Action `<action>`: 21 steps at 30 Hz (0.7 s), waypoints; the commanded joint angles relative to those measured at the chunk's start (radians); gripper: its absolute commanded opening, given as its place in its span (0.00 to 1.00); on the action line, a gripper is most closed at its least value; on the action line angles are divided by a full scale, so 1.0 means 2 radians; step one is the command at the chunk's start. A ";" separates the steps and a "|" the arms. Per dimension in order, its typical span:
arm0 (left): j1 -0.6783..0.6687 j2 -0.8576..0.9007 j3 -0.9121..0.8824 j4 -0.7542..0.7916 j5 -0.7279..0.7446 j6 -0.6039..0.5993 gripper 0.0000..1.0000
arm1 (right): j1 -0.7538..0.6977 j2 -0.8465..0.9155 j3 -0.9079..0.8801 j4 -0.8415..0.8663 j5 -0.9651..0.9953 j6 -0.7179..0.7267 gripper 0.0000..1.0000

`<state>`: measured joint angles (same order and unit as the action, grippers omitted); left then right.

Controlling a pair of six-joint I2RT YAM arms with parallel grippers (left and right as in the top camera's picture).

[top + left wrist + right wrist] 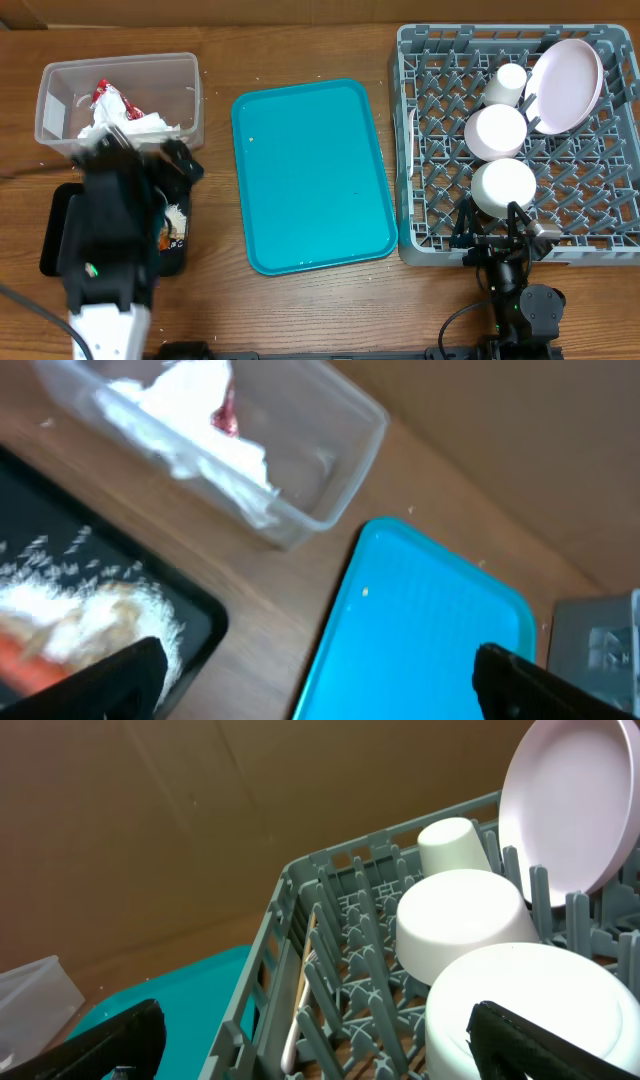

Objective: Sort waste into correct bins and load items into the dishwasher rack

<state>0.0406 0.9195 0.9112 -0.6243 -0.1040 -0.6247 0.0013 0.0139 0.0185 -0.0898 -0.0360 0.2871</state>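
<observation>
Both tools stand wide open, holding nothing. The left tool (320,685) hangs over the black tray (55,235) beside the clear tub (190,70), and the right tool (320,1045) is at the near edge of the dishwasher rack (430,240). The napkins (130,128) and red wrapper (105,97) in the tub look light and soft and could be pinched anywhere. The carrot (25,660) on the tray looks firm and is best taken mid-length. The racked plate (565,85), bowls (495,130) and cup (508,82) look hard, slick and breakable, so grip their rims.
</observation>
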 commanded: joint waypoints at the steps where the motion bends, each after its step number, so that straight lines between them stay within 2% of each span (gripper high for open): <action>1: -0.002 -0.077 -0.117 0.078 0.027 0.063 0.99 | -0.001 -0.006 -0.005 0.003 0.006 -0.003 1.00; 6: -0.002 -0.179 -0.266 0.200 0.067 0.138 1.00 | -0.001 -0.006 -0.005 0.003 0.006 -0.003 1.00; 15: -0.002 -0.322 -0.449 0.328 0.063 0.144 1.00 | -0.001 -0.006 -0.005 0.003 0.006 -0.003 1.00; 21: -0.001 -0.389 -0.453 0.273 0.048 0.160 1.00 | -0.001 -0.006 -0.005 0.003 0.006 -0.003 1.00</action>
<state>0.0406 0.2001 0.0090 -0.0700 0.0074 -0.3588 0.0013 0.0135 0.0185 -0.0895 -0.0360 0.2874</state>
